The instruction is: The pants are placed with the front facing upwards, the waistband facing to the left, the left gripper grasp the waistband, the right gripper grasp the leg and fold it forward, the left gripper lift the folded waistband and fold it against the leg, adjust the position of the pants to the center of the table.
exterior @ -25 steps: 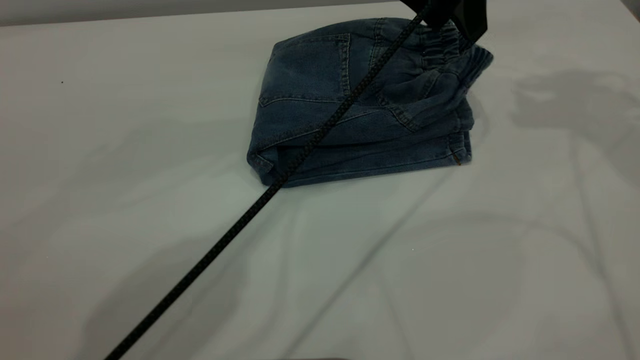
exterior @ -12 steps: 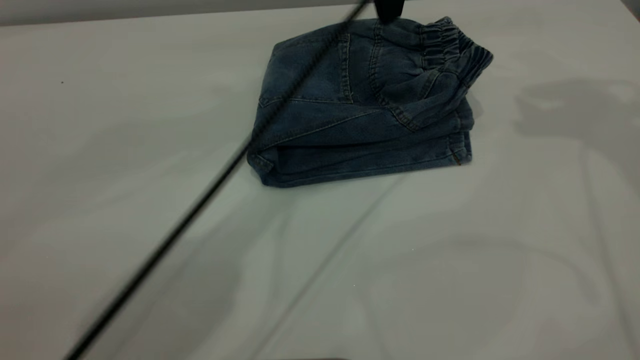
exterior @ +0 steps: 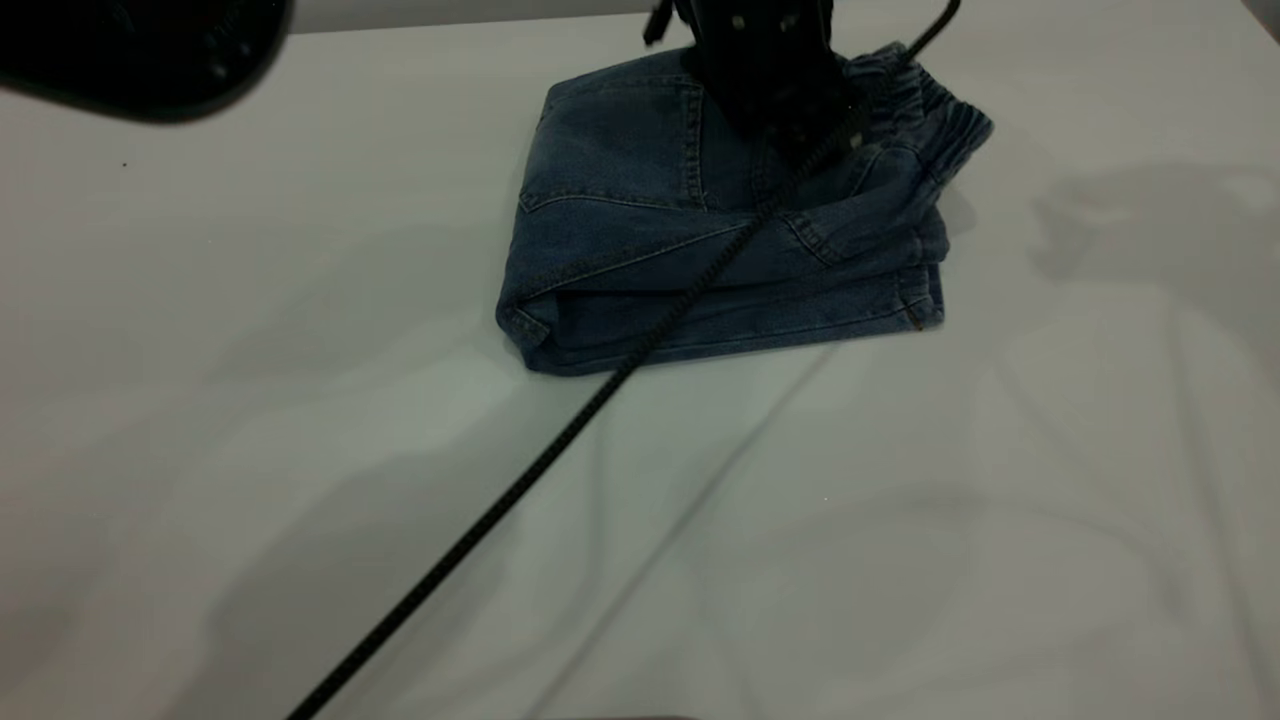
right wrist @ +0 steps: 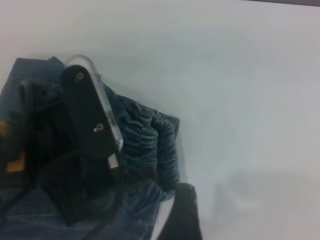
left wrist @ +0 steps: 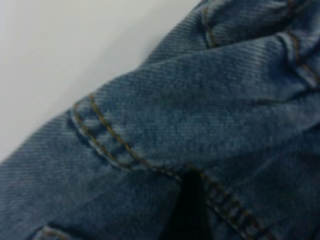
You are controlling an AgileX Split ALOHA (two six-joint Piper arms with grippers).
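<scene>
Your large, smooth, pale grey table (exterior: pixel 300 420) carried everything, and its surface showed a few soft creases running toward the near edge. The short blue denim pants (exterior: pixel 680 260) lay on it as a folded, layered bundle, close to the far edge and slightly right of its middle, well away from the near edge and both side edges. A stitched back pocket faced up on the top layer. The gathered, ruched elastic waistband (exterior: pixel 940 110) sat at the bundle's far right corner, pointing toward the right edge of the table.

Your left gripper (exterior: pixel 780 120), black and angular, was down on the top layer of the pants, just beside the waistband on its left. Its wrist camera was filled with denim and orange stitching at very close range. You could not tell whether it was clenched or released, as its tips were hidden. Its braided black cable (exterior: pixel 560 440) ran from it across the pants toward the near left corner of the table.

Of your right gripper (right wrist: pixel 182 215), only a dark rounded part showed, above bare table just beside the waistband; its state could not be told either.
</scene>
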